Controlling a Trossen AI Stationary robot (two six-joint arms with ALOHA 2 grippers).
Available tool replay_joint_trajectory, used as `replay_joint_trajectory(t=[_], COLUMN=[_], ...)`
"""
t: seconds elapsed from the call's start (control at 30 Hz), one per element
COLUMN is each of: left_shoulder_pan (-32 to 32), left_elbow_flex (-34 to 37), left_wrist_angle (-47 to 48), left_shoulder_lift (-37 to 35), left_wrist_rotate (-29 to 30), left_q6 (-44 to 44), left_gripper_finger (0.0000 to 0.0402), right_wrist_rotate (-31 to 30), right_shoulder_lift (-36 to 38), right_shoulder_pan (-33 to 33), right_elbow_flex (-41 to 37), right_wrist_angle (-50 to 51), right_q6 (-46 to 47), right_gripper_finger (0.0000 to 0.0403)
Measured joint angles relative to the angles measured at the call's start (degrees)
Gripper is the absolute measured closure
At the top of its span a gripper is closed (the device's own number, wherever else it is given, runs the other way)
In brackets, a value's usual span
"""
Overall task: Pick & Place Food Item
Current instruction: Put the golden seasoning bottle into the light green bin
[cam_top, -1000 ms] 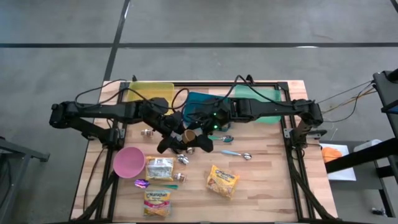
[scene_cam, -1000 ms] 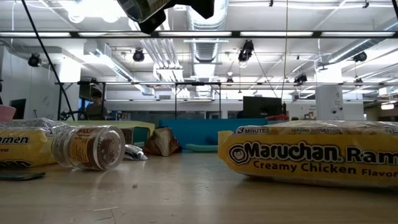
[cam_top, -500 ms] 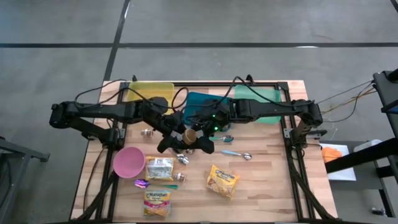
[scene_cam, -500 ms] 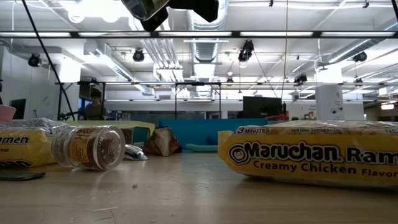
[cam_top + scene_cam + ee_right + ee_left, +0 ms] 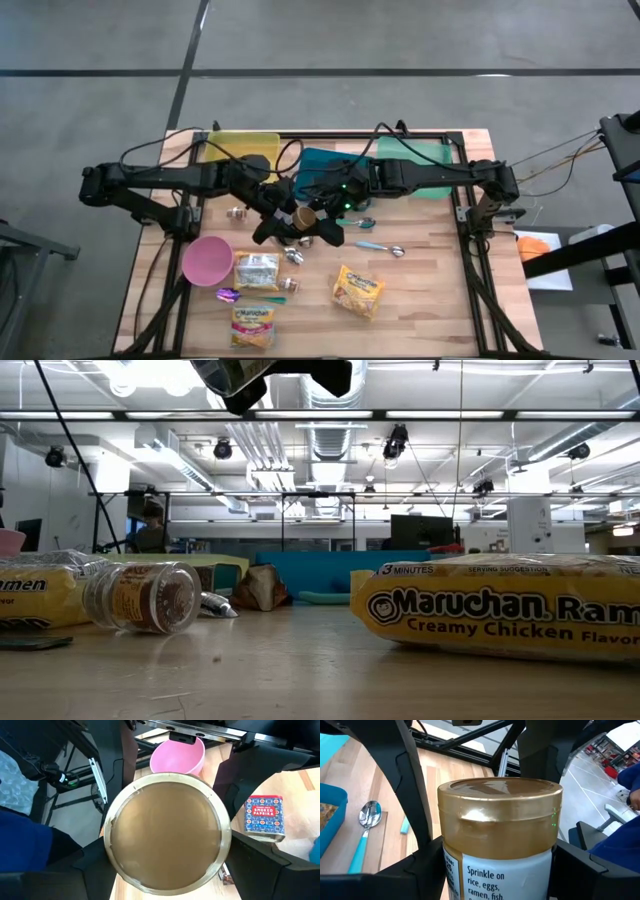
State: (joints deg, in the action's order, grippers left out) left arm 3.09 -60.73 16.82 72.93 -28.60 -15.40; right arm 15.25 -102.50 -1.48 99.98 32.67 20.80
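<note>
The gold-lidded seasoning jar (image 5: 304, 216) hangs above the middle of the wooden counter (image 5: 430, 290), clamped by its body in the left end effector (image 5: 287, 222), whose fingers (image 5: 415, 810) press both sides of it. The right end effector (image 5: 318, 222) meets it from the other side, its fingers standing either side of the gold lid (image 5: 167, 837); whether they press on it I cannot tell. Under and around the pair lie other things: a pink bowl (image 5: 206, 260) toward the left edge, a ramen packet (image 5: 257, 270) just beside it, a second packet (image 5: 253, 326) at the front edge, and a Maruchan creamy chicken packet (image 5: 359, 291) to the right of those. A teal-handled spoon (image 5: 379, 248) lies right of the end effectors, a small jar (image 5: 238, 212) to their left, and a smoked paprika tin (image 5: 265, 818) lies on the boards. At the back stand a yellow bin (image 5: 240, 145), a blue bin (image 5: 318, 165) and a green tray (image 5: 420, 155). In the low view a glass jar (image 5: 140, 597) lies on its side. Beyond is a hall with ceiling ducts and strip lights, a person (image 5: 152, 528) far off.
</note>
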Motion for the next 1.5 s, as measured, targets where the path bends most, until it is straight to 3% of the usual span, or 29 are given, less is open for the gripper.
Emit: replay_joint_trajectory(t=[0.33,0.6,0.97,1.5], left_shoulder_pan=[0.00,-0.04,-0.07,0.02], left_elbow_flex=[-0.02,-0.22,-0.22,-0.05], left_wrist_angle=[0.41,-0.74,-0.69,0.83], left_shoulder_lift=[-0.02,-0.11,-0.07,0.05], left_wrist_rotate=[-0.27,-1.48,-1.59,-0.72], left_q6=[0.00,1.27,1.67,-0.43], left_gripper_finger=[0.0120,0.0120,0.0120,0.0117], right_wrist_rotate=[0.98,2.05,3.76,3.43], right_shoulder_lift=[0.00,0.00,0.02,0.33], right_shoulder_pan=[0.07,-0.04,-0.20,-0.28], right_elbow_flex=[-0.04,0.72,0.83,0.83], right_wrist_angle=[-0.77,-1.90,-2.16,-0.66], right_q6=[-0.28,-1.56,-1.08,-1.61], right_gripper_finger=[0.0094,0.0040,0.0033,0.0122])
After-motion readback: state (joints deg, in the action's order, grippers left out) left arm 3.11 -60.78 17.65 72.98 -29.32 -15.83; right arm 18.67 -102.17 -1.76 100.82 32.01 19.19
